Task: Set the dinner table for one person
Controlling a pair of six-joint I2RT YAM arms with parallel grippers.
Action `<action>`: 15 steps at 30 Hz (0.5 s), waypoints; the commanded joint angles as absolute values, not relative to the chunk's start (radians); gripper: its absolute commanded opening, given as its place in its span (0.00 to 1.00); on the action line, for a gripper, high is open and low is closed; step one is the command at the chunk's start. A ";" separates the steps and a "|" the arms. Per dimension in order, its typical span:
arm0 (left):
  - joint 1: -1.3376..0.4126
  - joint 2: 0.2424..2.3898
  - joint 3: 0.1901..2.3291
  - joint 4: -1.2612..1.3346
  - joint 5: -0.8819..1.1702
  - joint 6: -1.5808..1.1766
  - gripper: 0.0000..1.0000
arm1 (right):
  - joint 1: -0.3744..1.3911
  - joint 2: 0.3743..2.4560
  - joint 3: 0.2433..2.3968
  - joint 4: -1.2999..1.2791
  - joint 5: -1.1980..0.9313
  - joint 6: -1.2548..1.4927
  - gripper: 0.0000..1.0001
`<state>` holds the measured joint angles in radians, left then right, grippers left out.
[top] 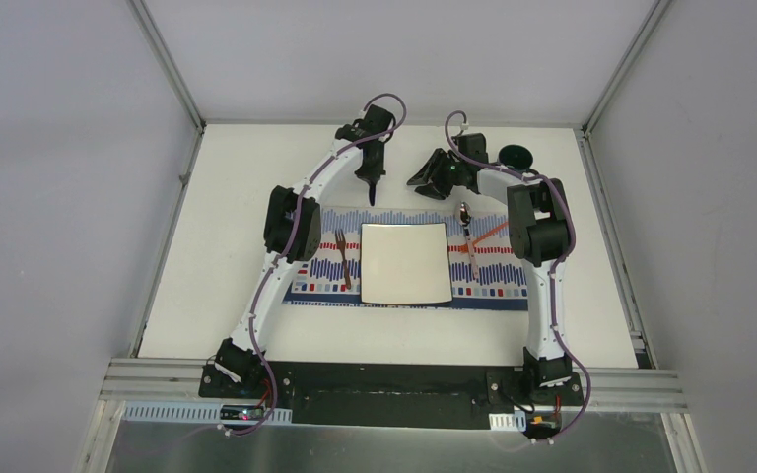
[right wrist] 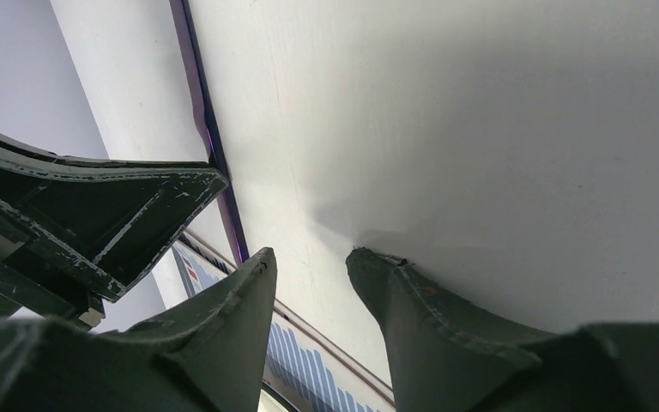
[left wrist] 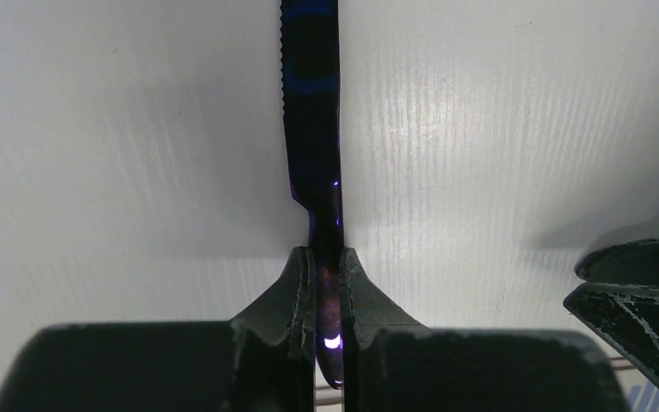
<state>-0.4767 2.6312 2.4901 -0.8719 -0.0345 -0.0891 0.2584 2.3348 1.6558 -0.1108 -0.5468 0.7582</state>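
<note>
Over the far bench (top: 246, 177), grips a knife (left wrist: 311, 103) in the left end effector (left wrist: 328, 262). Holds the right end effector (right wrist: 311, 257) parted, empty.

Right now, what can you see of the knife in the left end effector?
The knife is slim dark metal with a blue-purple sheen, one blade edge serrated. The left end effector is shut on it just behind where the blade narrows, blade pointing away from the grip. It is over bare dinner table, beyond the placemat's far edge; contact with the surface is unclear.
</note>
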 commanded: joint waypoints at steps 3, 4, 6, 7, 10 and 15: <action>-0.474 2.615 2.490 -0.860 0.021 -0.111 0.00 | 0.261 2.299 1.693 -0.095 -0.553 0.764 0.50; -0.474 2.611 2.490 -0.857 0.029 -0.113 0.00 | 0.262 2.301 1.695 -0.100 -0.551 0.763 0.50; -0.474 2.604 2.491 -0.852 0.040 -0.115 0.00 | 0.264 2.305 1.701 -0.100 -0.553 0.764 0.50; -0.474 2.601 2.492 -0.850 0.045 -0.116 0.00 | 0.264 2.307 1.706 -0.100 -0.553 0.764 0.50; -0.474 2.600 2.501 -0.847 0.057 -0.121 0.00 | 0.268 2.311 1.713 -0.102 -0.554 0.765 0.50; -0.474 2.607 2.508 -0.845 0.072 -0.125 0.00 | 0.271 2.317 1.721 -0.109 -0.555 0.764 0.50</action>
<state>-0.4744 2.6175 2.4878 -0.8516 0.0467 -0.1135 0.2646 2.3348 1.6730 -0.1188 -0.5468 0.7593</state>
